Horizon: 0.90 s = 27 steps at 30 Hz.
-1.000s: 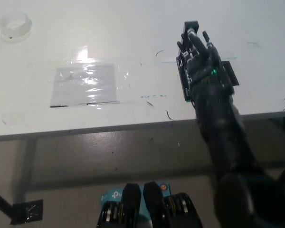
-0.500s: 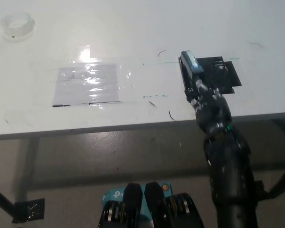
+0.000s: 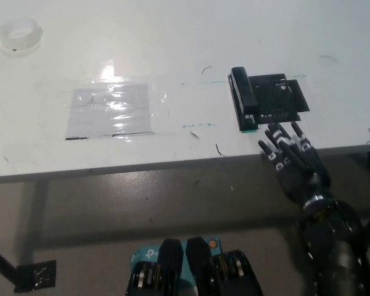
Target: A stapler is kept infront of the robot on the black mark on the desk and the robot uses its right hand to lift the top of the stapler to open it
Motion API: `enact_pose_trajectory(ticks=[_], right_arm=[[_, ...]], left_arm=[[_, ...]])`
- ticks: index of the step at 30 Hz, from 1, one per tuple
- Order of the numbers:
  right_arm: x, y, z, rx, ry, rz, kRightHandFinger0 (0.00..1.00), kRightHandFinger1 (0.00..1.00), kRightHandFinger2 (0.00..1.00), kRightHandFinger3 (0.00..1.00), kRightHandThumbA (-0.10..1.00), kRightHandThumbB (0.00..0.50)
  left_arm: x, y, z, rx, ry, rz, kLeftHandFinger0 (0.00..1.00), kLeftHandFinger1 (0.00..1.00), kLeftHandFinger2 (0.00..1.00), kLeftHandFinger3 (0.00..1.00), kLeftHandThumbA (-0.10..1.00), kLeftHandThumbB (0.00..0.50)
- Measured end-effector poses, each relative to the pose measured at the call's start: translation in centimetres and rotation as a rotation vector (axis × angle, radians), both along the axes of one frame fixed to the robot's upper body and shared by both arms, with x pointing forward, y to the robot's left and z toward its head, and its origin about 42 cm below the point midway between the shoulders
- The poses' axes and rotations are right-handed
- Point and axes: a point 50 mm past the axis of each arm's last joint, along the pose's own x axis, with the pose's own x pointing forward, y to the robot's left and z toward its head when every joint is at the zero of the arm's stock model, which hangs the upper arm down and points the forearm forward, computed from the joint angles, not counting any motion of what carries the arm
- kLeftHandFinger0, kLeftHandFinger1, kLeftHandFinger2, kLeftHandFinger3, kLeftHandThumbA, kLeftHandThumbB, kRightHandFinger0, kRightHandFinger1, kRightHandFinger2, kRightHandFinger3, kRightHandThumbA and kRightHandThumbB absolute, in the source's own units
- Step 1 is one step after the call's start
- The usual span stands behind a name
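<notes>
The black stapler [image 3: 243, 98] lies lengthwise on the white desk [image 3: 172, 55], along the left edge of the black mark [image 3: 282, 98]. A small teal bit shows at its near end. Whether its top is raised cannot be made out from this steep angle. My black right hand [image 3: 293, 159] hovers at the desk's front edge, just near-right of the stapler and apart from it. Its fingers are spread and hold nothing. My left hand is out of the picture.
A clear tape roll [image 3: 18, 32] sits at the far left of the desk. A shiny taped transparent sheet [image 3: 110, 111] covers the middle left. The desk's front edge [image 3: 142, 165] runs across the picture, with grey floor below it.
My right hand has let go of the stapler and pulled back toward the desk's front edge, fingers now spread. The stapler's top, raised half a second ago, looks lower now.
</notes>
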Motion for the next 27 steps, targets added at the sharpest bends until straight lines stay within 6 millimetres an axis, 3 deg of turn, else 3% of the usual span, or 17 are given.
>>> enact_pose_trajectory(ticks=[2,4,6,10,15,17,21,27], right_arm=[[-0.2,-0.3,0.0,0.004,0.004,-0.004,0.81,0.83,0.88,1.00,0.81,0.000],[-0.7,-1.0,0.4,0.012,-0.011,-0.006,0.80,0.83,0.86,1.00,0.81,0.000],[-0.9,-1.6,0.8,0.006,-0.025,-0.011,0.66,0.72,0.78,0.95,0.76,0.000],[-1.9,-4.4,0.5,-0.077,-0.040,-0.051,0.65,0.71,0.78,0.92,0.63,0.000],[-4.1,-8.9,-2.5,-0.249,0.008,-0.121,0.59,0.65,0.72,0.86,0.60,0.000],[-4.7,-10.3,-3.6,-0.314,0.026,-0.145,0.56,0.60,0.66,0.80,0.61,0.049],[-5.6,-12.6,-5.5,-0.433,0.054,-0.179,0.52,0.57,0.62,0.75,0.65,0.091],[-6.9,-14.4,-9.4,-0.559,0.135,-0.218,0.48,0.53,0.59,0.71,0.61,0.065]], left_arm=[[0.1,0.0,0.0,0.000,-0.001,-0.001,0.41,0.47,0.58,0.76,1.00,0.266],[0.1,0.0,0.0,0.000,-0.002,-0.001,0.41,0.46,0.57,0.75,1.00,0.265],[0.1,0.0,0.1,0.000,-0.002,-0.001,0.41,0.46,0.58,0.75,1.00,0.268],[0.3,0.0,0.1,0.000,-0.005,-0.003,0.40,0.45,0.58,0.76,1.00,0.260],[0.3,0.1,0.1,0.001,-0.004,-0.003,0.44,0.50,0.61,0.77,1.00,0.247],[0.4,0.0,0.1,0.001,-0.004,-0.004,0.43,0.49,0.61,0.75,1.00,0.248],[0.7,0.0,0.2,0.000,-0.008,-0.008,0.41,0.46,0.58,0.73,1.00,0.267],[0.7,-0.1,0.1,-0.002,-0.005,-0.007,0.42,0.47,0.57,0.74,1.00,0.255]])
